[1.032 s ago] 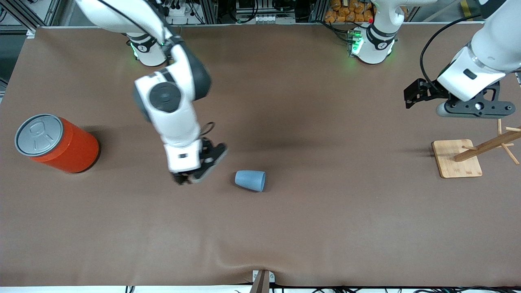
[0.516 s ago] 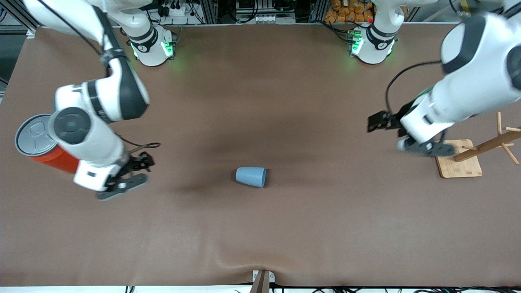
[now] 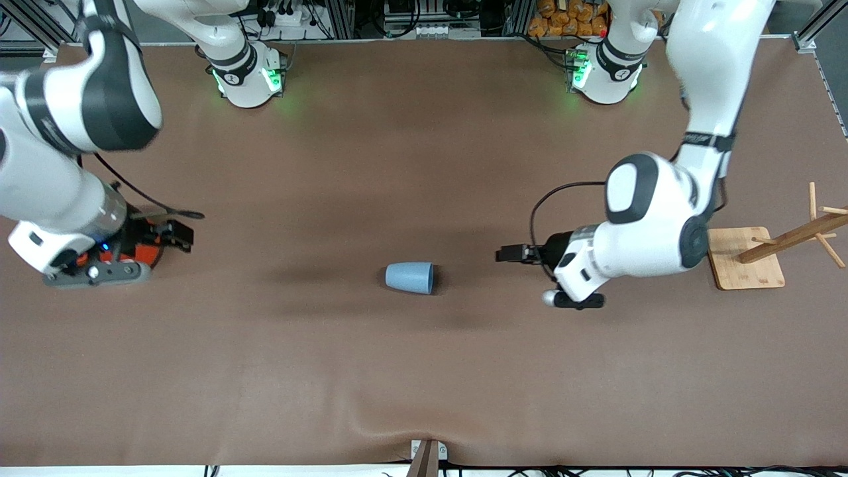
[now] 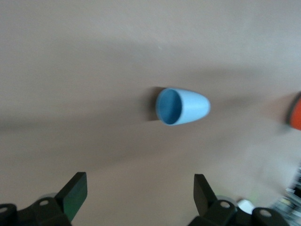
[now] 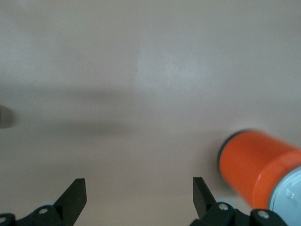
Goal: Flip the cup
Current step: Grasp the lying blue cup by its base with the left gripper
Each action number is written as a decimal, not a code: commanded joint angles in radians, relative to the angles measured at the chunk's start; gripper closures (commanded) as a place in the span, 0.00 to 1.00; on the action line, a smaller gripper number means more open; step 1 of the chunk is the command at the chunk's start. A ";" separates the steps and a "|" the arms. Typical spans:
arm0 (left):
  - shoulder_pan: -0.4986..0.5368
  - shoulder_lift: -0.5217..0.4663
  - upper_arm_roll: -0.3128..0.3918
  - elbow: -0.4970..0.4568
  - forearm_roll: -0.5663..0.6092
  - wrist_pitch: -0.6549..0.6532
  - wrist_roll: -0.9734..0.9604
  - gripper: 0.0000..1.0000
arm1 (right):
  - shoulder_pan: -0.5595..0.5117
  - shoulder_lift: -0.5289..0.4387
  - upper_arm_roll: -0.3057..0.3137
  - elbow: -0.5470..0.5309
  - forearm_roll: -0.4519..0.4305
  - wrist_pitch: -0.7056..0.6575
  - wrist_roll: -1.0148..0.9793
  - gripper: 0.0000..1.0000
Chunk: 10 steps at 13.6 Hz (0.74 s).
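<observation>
The light-blue cup (image 3: 410, 277) lies on its side in the middle of the brown table, its mouth toward the left arm's end. My left gripper (image 3: 513, 254) is open and empty, well above the table on the cup's mouth side and apart from it. In the left wrist view the cup (image 4: 182, 106) shows its blue inside, ahead of the open left gripper (image 4: 138, 188). My right gripper (image 3: 175, 236) is open and empty over the orange can at the right arm's end. It shows open in the right wrist view (image 5: 138, 188).
The orange can (image 3: 147, 254) with grey lid is mostly hidden under my right hand; it shows in the right wrist view (image 5: 256, 169). A wooden peg stand (image 3: 745, 258) on a square base sits at the left arm's end. The table cloth (image 3: 424, 371) spreads all round the cup.
My right gripper has swung away from the cup to over the orange can. My left gripper has come from above the wooden stand down toward the cup. The cup has barely shifted.
</observation>
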 commanded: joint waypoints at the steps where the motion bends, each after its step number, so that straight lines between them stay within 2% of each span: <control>1: -0.013 0.086 0.000 0.030 -0.157 0.051 0.113 0.00 | -0.089 -0.154 0.023 -0.075 0.076 -0.095 -0.004 0.00; 3: -0.022 0.136 0.000 0.030 -0.318 0.061 0.222 0.00 | -0.121 -0.212 0.027 -0.074 0.076 -0.158 -0.075 0.00; 5: -0.030 0.192 0.002 0.030 -0.469 0.062 0.381 0.00 | -0.137 -0.231 0.027 -0.066 0.075 -0.193 -0.095 0.00; 10: -0.060 0.305 0.002 0.034 -0.678 0.062 0.561 0.00 | -0.135 -0.226 0.023 -0.051 0.061 -0.189 -0.097 0.00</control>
